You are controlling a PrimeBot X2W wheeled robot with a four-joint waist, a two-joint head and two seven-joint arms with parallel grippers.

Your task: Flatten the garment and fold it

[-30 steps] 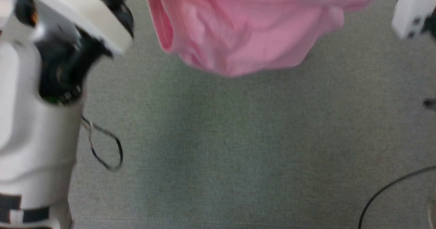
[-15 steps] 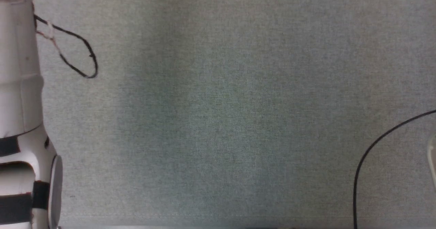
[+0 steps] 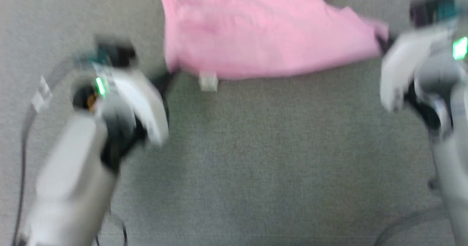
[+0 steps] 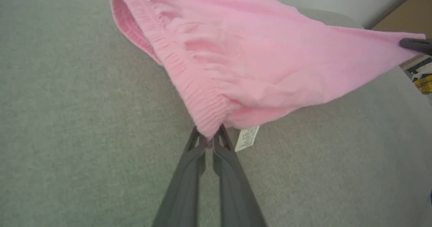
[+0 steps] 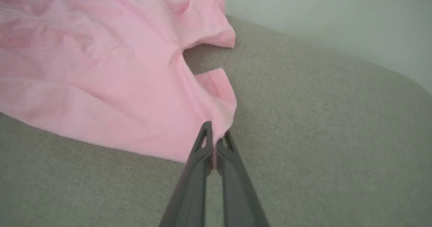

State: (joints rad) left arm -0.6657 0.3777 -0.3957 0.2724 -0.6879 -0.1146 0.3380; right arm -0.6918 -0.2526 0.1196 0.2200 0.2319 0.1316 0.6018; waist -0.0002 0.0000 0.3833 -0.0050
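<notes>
Head view, though blurred, has the garment (image 3: 263, 37) spread on the grey surface (image 3: 256, 158), its long axis running side to side. The gathered waistband (image 4: 189, 82) forms the garment's left end and the leg openings its right end. A small white label (image 4: 248, 138) hangs from the garment's near edge, close to the waistband corner. That near edge is stretched in a line between the two grippers and raised a little, with shadow under it.

The left gripper (image 4: 209, 141) is pinched tight on the garment's near waistband corner, fingers together on the cloth. The right gripper (image 5: 216, 142) is likewise clamped on the garment's near right corner, beside a leg opening. Both pale forearms slant in towards the garment from the near side, the left arm to the garment's left and the right arm to its right.
</notes>
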